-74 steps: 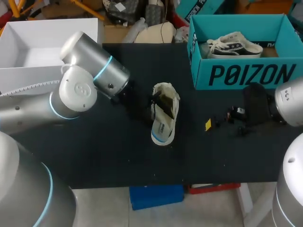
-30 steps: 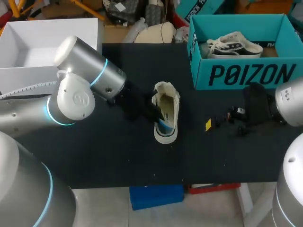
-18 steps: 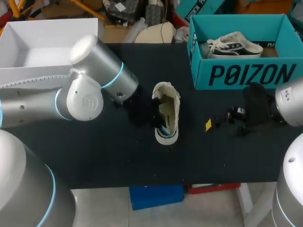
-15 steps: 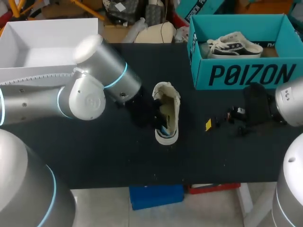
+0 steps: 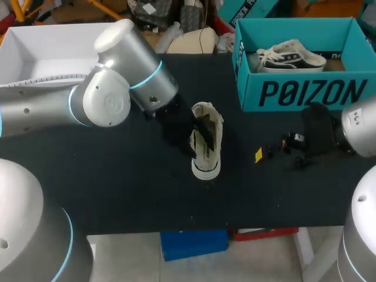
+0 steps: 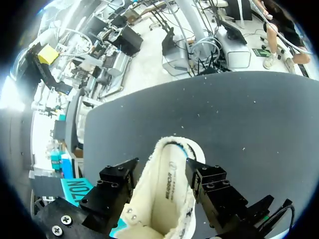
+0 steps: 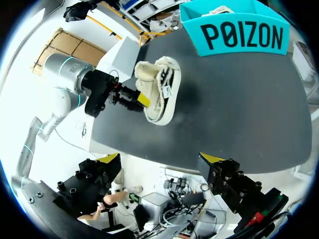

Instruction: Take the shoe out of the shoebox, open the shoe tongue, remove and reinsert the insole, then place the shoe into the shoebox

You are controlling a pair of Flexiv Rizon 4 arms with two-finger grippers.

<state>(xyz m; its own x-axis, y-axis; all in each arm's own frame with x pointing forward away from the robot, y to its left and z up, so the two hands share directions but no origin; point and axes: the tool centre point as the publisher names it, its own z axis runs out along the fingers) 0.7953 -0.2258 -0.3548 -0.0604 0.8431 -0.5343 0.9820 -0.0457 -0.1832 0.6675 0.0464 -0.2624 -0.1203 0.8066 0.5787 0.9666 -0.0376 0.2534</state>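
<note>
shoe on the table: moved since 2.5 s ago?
Yes, slightly. The shoe has swung its heel a little right, toward the teal shoebox side, and rolled more upright.

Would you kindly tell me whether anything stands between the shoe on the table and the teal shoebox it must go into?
Nothing visible does: bare table lies between the shoe, at the left gripper, and the shoebox. The right gripper is off to the side. A second shoe already lies inside the box.

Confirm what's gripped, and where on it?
Left gripper holds nothing yet; its fingers are closing at the shoe's opening. Right gripper holds nothing.
</note>
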